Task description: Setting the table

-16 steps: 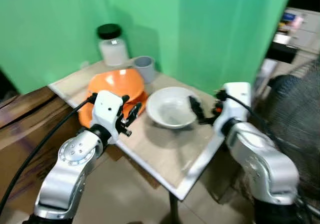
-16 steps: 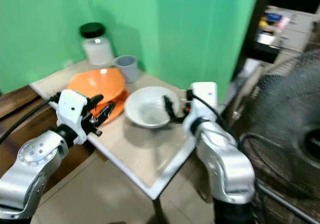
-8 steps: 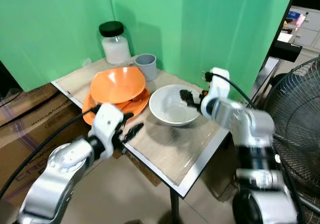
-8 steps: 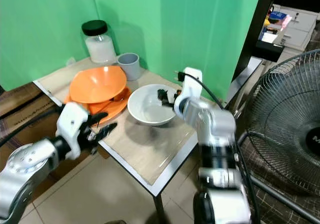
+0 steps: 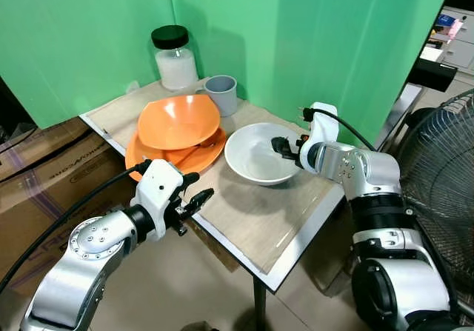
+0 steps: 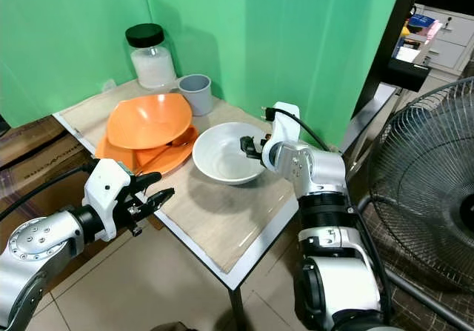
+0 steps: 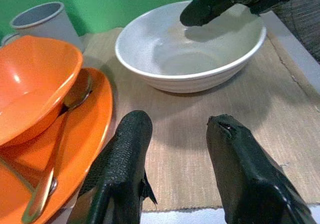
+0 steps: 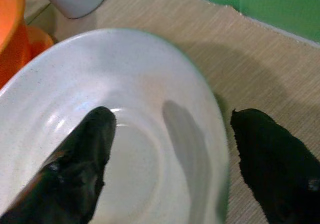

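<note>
White bowl (image 5: 259, 152) on table (image 5: 252, 220), beside orange bowl (image 5: 179, 121) stacked on plate (image 5: 148, 158). Right end effector (image 8: 167, 151) spread, straddling rim. Left end effector (image 7: 172, 159) open, idle. Setting barely begun.

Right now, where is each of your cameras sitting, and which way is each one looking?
Left eye view: on my head, looking forward and down at the table; both silver arms show.
Right eye view: beside it on my head, same scene.
Left wrist view: on my left wrist, looking along the left gripper, fingers apart, toward the white bowl and orange plate.
Right wrist view: on my right wrist, looking down at the right gripper, one finger inside the bowl, one outside the rim.
Shared: both wrist views see the white bowl.
</note>
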### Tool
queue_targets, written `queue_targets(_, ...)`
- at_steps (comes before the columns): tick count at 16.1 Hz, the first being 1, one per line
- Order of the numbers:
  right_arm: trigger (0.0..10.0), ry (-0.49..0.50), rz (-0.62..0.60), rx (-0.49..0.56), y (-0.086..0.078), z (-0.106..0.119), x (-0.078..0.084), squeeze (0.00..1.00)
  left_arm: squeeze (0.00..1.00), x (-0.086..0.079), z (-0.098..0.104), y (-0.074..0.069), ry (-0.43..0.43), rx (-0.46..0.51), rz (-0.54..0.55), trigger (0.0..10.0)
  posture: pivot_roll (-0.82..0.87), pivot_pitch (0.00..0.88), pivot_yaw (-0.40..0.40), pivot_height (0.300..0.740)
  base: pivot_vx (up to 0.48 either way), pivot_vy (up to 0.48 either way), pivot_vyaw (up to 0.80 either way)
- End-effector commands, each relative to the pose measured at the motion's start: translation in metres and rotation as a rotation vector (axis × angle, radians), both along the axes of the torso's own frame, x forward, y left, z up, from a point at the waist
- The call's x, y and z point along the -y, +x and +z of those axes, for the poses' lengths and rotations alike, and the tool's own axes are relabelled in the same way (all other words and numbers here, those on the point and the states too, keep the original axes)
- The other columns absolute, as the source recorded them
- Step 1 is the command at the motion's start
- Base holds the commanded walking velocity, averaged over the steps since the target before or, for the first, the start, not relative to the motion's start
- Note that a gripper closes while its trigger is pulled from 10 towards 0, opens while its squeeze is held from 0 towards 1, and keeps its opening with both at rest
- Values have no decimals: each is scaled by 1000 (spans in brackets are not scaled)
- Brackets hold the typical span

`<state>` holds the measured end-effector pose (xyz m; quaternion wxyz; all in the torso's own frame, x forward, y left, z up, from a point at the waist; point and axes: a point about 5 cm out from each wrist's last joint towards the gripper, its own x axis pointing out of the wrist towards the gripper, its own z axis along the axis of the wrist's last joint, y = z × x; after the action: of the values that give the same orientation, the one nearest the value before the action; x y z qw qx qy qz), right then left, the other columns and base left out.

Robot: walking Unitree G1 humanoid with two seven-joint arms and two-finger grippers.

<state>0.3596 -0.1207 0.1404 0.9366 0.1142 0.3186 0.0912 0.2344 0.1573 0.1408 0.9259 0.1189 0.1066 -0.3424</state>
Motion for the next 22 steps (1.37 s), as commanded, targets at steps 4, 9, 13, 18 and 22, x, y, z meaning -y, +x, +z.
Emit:
queue_targets(4,0,14,58,-31,-1,0,0,0,0,2,1,0,7,-6,-20,10000,51,0,74,740,0,0,0)
queue_targets(9,0,30,69,-27,1,4,1,0,0,3,0,1,9,-6,-28,10000,49,0,76,740,0,0,0)
queue_targets(13,0,40,91,-34,2,7,4,0,0,4,0,2,10,-4,-32,10000,47,0,74,740,0,0,0)
queue_targets(18,0,40,113,-31,0,7,2,0,0,5,-1,1,10,-8,-38,10000,44,0,74,740,0,0,0)
queue_targets(22,0,41,120,-28,-1,8,3,0,0,5,-2,0,12,-17,-48,10000,40,0,75,740,0,0,0)
